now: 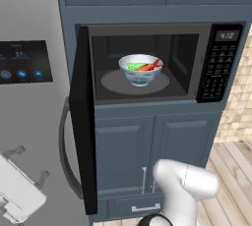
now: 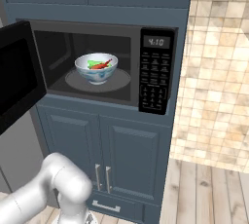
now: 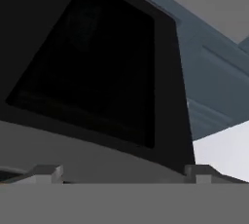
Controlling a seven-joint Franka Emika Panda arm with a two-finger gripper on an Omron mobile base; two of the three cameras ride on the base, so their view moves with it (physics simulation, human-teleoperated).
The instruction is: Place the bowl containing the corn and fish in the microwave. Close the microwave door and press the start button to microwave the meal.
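Bowl (image 1: 140,70) with corn (image 1: 134,66) and fish (image 1: 147,66) sits inside the microwave (image 1: 216,63), door (image 1: 82,122) swung open at nine o'clock, gripper (image 1: 29,163) spread wide, holding nothing.

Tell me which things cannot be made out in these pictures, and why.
- Keypad labels on the microwave: too small to read in both base views.
- Fish and corn: partly hidden by the bowl rim.
- Pincer fingertips: small and blurred against the grey fridge.
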